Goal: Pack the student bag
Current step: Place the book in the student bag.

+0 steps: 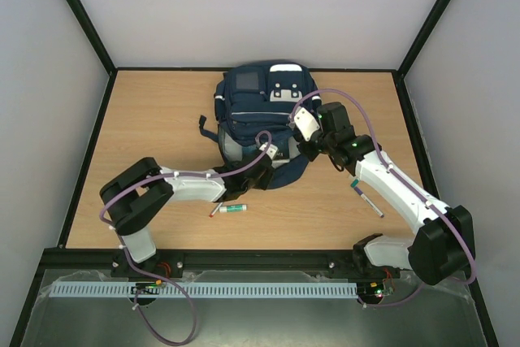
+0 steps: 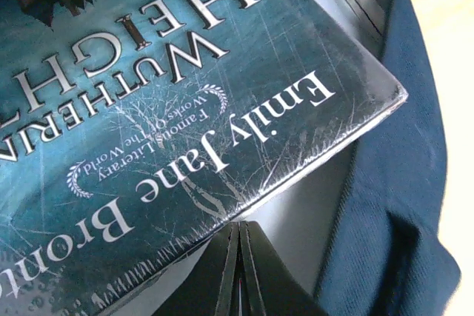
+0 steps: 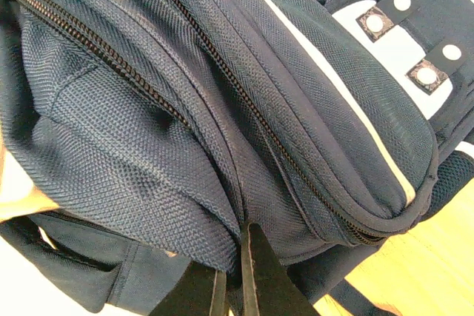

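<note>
The student bag (image 1: 262, 103), navy with white patches, lies at the back middle of the table. Its near end gapes toward the arms. My right gripper (image 3: 241, 233) is shut on a fold of the bag's navy fabric (image 3: 148, 146), at the bag's right side (image 1: 305, 132). My left gripper (image 2: 243, 229) is shut with nothing between its fingers, its tip right at the edge of a teal book (image 2: 170, 101) titled Wuthering Heights. The book lies on pale lining with navy fabric (image 2: 392, 205) to its right. In the top view the left gripper (image 1: 270, 153) sits at the bag's near opening.
A green-and-white tube (image 1: 236, 209) and a thin red-tipped pen (image 1: 215, 210) lie on the wooden table (image 1: 154, 127) near the left arm. Another pen (image 1: 368, 200) lies beside the right forearm. Black frame rails edge the table.
</note>
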### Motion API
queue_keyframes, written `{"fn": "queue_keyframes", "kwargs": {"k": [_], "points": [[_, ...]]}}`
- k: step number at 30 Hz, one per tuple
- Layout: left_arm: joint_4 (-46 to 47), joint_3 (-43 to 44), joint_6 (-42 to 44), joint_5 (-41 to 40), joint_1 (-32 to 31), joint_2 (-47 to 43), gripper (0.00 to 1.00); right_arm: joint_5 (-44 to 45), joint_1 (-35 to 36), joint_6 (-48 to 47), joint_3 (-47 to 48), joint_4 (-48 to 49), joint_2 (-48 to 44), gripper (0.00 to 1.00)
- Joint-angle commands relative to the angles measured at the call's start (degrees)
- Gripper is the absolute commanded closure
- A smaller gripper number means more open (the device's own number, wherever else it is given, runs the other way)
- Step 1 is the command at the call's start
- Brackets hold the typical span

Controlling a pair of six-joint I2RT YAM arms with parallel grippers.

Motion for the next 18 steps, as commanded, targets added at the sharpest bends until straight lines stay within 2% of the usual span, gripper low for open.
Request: {"fn": "queue_keyframes", "kwargs": {"k": [1, 11, 18], "points": [[1.91, 4.31, 0.16, -3.41, 2.81, 3.12, 0.96, -3.74, 0.53, 0.54, -0.35, 2.23, -1.88, 0.99], [5.29, 5.98, 3.51, -5.9, 5.32, 7.14, 0.94, -2.92, 0.53, 0.24, -0.61, 2.49, -1.31, 0.99], [6.37, 1.26, 3.84, -1.08, 3.33, -0.19, 0.87, -3.03, 0.53, 0.24, -0.86, 2.56, -0.99, 0.99]]}}
